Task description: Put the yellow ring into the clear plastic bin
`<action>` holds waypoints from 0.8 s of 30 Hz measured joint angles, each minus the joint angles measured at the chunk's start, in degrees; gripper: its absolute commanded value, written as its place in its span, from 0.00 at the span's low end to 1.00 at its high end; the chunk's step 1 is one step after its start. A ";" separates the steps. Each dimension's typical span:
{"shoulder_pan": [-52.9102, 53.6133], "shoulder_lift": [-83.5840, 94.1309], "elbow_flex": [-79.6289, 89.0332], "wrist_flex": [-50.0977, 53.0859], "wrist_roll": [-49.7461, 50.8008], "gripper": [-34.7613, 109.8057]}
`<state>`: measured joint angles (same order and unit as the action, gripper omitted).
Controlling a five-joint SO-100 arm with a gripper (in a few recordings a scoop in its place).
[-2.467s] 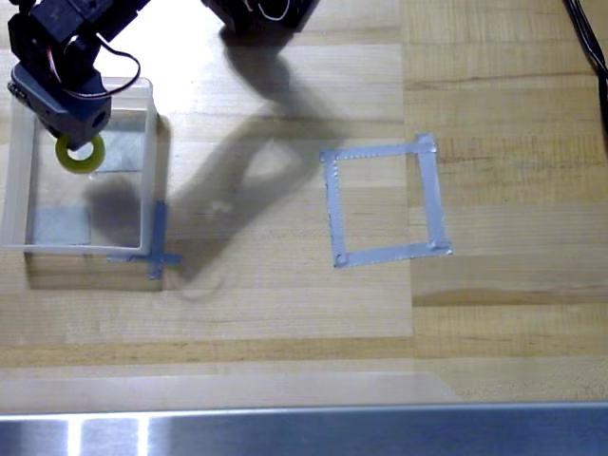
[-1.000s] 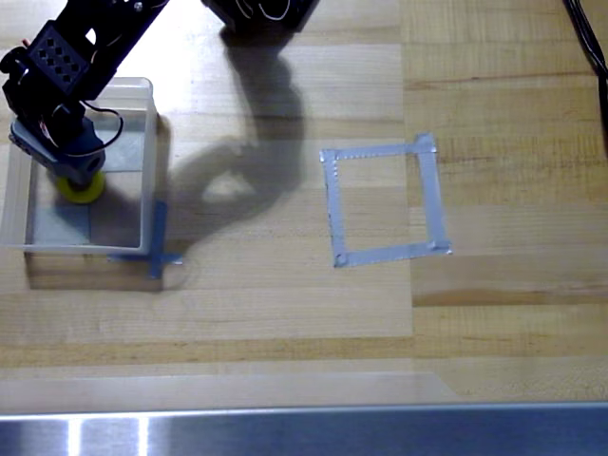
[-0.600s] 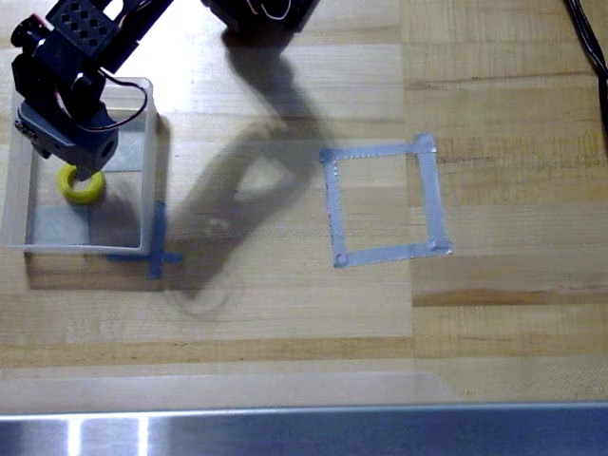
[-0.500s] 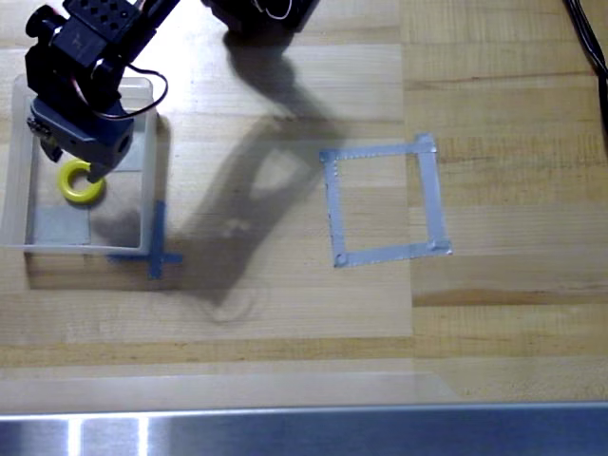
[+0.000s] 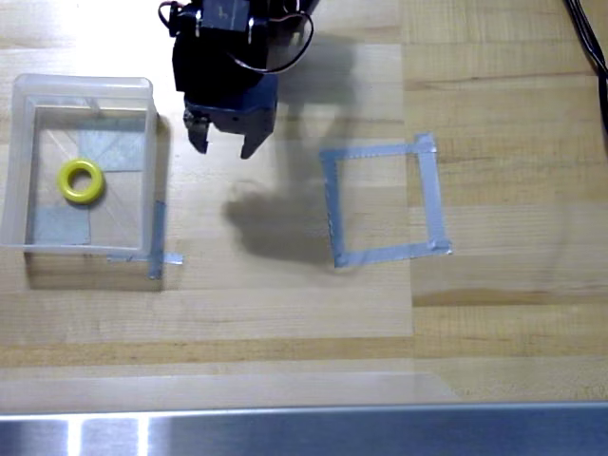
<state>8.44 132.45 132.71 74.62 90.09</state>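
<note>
The yellow ring [image 5: 82, 181] lies flat on the base of the clear plastic bin [image 5: 149, 171] at the left of the overhead view, with grey tape patches showing through the bin's floor. My gripper [image 5: 222, 146] hangs over bare wood to the right of the bin, well apart from it. Its two dark fingertips point down the picture with a gap between them and nothing held, so it is open.
A grey tape square outline [image 5: 383, 200] is stuck to the wooden table right of centre. Blue tape marks [image 5: 159, 236] sit at the bin's lower right corner. A metal rail [image 5: 304, 432] runs along the bottom edge. A black cable [image 5: 587, 38] crosses the top right corner.
The gripper let go of the yellow ring inside the bin, rose out and swung right, clear of the bin. The ring now lies alone on the bin's floor.
</note>
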 measured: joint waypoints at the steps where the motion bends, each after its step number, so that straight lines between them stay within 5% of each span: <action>1: -0.62 1.23 1.23 -0.44 0.62 0.35; 9: -3.69 25.75 23.64 -4.75 3.87 0.35; 24: -4.13 53.09 39.20 1.05 9.58 0.35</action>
<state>4.31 185.54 171.91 75.67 99.67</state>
